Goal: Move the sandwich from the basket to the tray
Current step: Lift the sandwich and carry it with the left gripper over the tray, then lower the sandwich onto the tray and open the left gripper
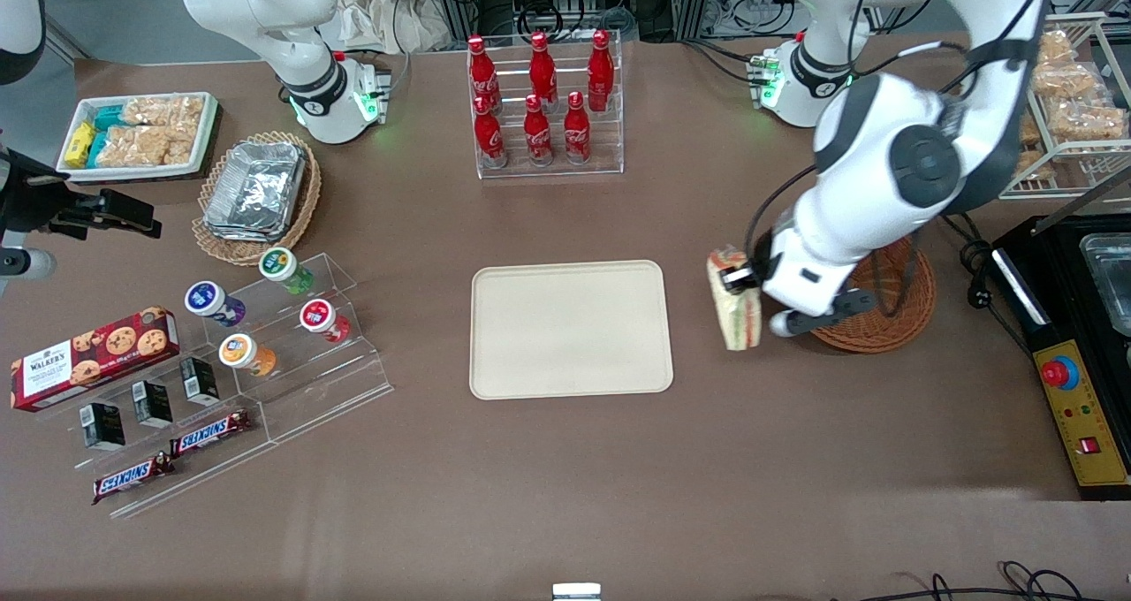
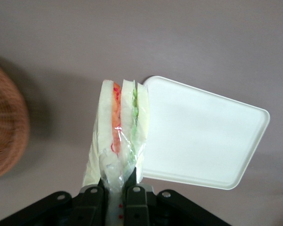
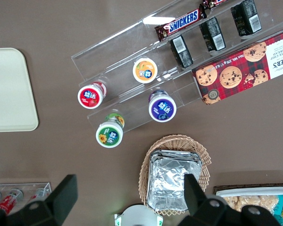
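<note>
My left gripper (image 1: pixel 740 285) is shut on the wrapped sandwich (image 1: pixel 734 305) and holds it in the air between the reddish-brown basket (image 1: pixel 892 314) and the cream tray (image 1: pixel 570 329). In the left wrist view the sandwich (image 2: pixel 120 127) hangs from the gripper (image 2: pixel 114 188) by its clear wrap, showing pale bread with orange-red and green filling. The tray (image 2: pixel 198 134) lies just to the right of the sandwich, and the basket's rim (image 2: pixel 4 132) shows beside it. The tray is bare. The basket is partly hidden by the arm in the front view.
A clear rack of red cola bottles (image 1: pixel 541 97) stands farther from the front camera than the tray. Toward the parked arm's end are a tan basket with foil containers (image 1: pixel 256 190), a clear stepped stand with cups (image 1: pixel 265 336) and a cookie box (image 1: pixel 93 353). A black appliance (image 1: pixel 1078 318) sits beside the reddish-brown basket.
</note>
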